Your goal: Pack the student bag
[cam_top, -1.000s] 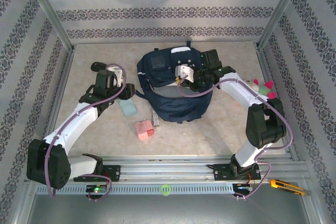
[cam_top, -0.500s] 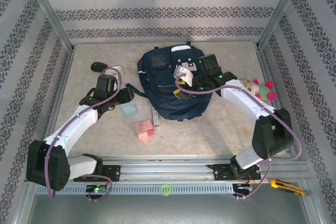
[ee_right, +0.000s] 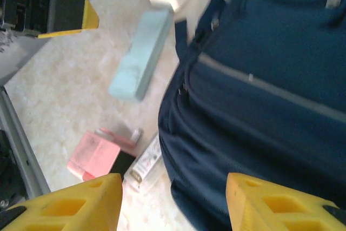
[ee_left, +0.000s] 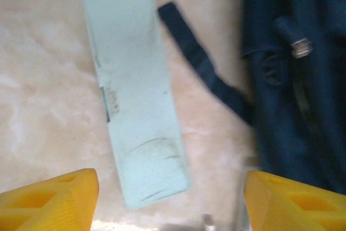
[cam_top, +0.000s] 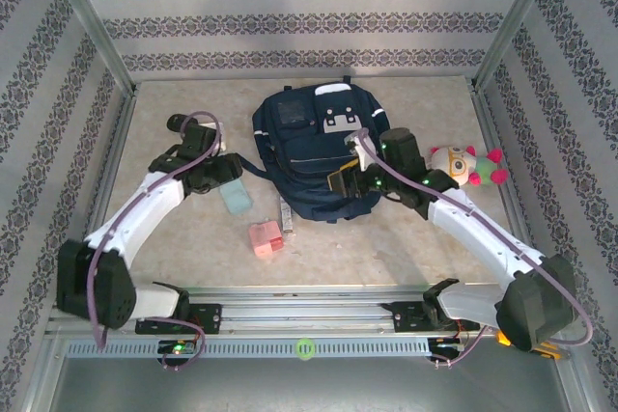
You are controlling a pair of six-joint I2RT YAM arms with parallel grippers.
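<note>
Left of the student bag (cam_top: 314,156), the left arm extends forward with its elbow low. The left gripper (ee_left: 170,201) points down over a flat, smooth mint-green case (ee_left: 135,96) — yellow jaws spread wide, nothing held. The right arm stretches in from the bag's right, and the right gripper (ee_right: 173,201) hangs over its near edge, jaws parted, empty. The bag is dark navy woven fabric with grey trim, soft and rounded. It lies flat, pockets up — long axis running from the arm bases toward the back wall, handle end nearest.
</note>
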